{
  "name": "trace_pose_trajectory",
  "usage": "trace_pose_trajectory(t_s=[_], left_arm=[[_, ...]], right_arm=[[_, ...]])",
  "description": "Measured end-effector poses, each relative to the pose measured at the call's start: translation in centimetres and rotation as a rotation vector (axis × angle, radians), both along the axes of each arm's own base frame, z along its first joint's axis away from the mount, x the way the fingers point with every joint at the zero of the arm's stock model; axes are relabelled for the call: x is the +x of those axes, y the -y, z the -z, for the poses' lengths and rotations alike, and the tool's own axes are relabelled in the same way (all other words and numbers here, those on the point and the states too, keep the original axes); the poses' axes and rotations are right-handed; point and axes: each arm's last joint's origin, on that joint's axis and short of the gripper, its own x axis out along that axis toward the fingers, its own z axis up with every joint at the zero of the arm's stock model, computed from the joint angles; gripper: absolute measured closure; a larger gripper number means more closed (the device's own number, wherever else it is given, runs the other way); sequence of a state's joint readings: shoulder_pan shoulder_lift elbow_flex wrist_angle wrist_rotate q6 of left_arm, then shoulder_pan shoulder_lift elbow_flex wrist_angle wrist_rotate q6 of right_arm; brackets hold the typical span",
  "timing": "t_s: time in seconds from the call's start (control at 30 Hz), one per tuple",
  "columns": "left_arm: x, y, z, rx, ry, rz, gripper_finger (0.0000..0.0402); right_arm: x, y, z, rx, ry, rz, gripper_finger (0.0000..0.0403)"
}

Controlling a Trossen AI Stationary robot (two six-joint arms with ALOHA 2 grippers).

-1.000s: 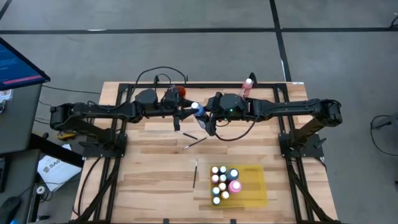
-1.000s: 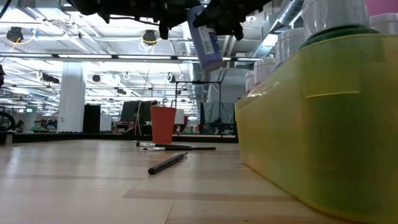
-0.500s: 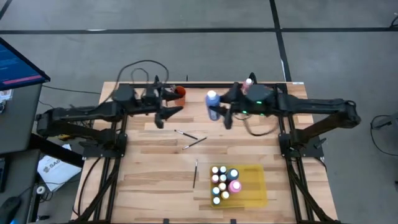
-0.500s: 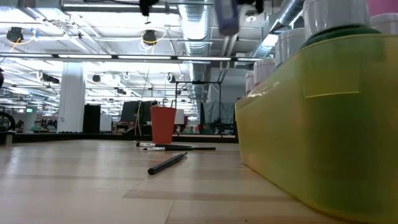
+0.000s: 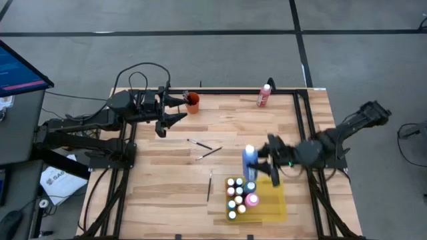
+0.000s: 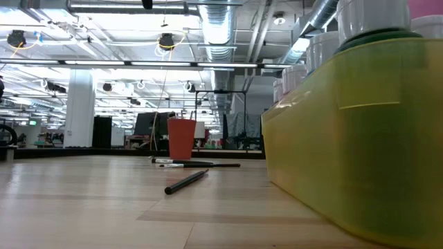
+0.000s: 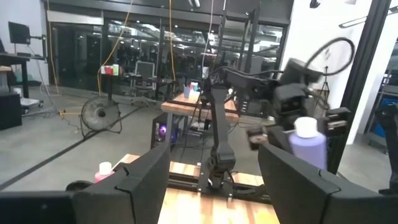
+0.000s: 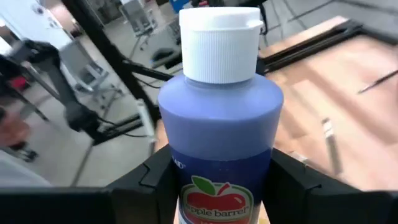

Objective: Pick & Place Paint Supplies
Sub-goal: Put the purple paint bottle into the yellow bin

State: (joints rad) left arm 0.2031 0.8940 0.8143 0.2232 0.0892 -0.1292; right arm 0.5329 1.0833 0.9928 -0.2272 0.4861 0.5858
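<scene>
Right gripper (image 5: 257,165) of mine is clamped on a blue paint bottle (image 5: 249,162); seen from my right wrist, the bottle (image 8: 219,134) stands upright between my two dark fingers (image 8: 155,177), white cap up, an apple label on its front. From above it hangs at the 12 o'clock edge of the yellow tray (image 5: 275,201), directly over the far end of the cluster of white-capped bottles (image 5: 239,195) that fills the tray's 9 o'clock half. My left gripper (image 5: 175,109) waits with its jaws spread and nothing between them, near the table's 11 o'clock corner, just beside the orange cup (image 5: 193,102).

Room to move: the tray's 3 o'clock half is bare yellow, and the tray sits close to the table's near edge. A pink bottle (image 5: 264,95) stands alone at the far edge, at about 1 o'clock. Two paintbrushes (image 5: 204,148) lie near the table's middle, and a third paintbrush (image 5: 209,185) lies just off the tray at 9 o'clock. Black frame rails run along both sides of the table.

The table (image 5: 167,193) is pale wooden planking. At table height, the tray wall (image 6: 346,131) fills the near view, the cup (image 6: 181,138) stands far back and a brush (image 6: 187,180) lies in front of it. Beyond is a large hall with ceiling ducts and lights; the floor around is grey.
</scene>
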Motion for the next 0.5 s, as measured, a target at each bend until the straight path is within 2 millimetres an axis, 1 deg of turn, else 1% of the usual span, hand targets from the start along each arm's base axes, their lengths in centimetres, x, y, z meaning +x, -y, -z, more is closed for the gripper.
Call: trace_pose_trajectory(t_s=[0.17,0.3,0.43,0.5], left_arm=[[0.0,0.0,0.1,-0.002,-0.005,-0.008,0.0167],[0.0,0.0,0.1,-0.005,-0.006,-0.012,0.0166],[0.0,0.0,0.1,-0.006,-0.006,-0.012,0.0167],[0.0,0.0,0.1,-0.007,-0.006,-0.012,0.0170]], right_arm=[[-1.7,-4.3,0.1,0.092,0.062,0.012,0.0232],[-3.2,-7.5,0.7,0.150,0.079,-0.010,0.0232],[-4.6,-9.9,1.6,0.195,0.083,0.018,0.0227],[-5.0,-11.0,2.4,0.189,0.082,0.045,0.0227]])
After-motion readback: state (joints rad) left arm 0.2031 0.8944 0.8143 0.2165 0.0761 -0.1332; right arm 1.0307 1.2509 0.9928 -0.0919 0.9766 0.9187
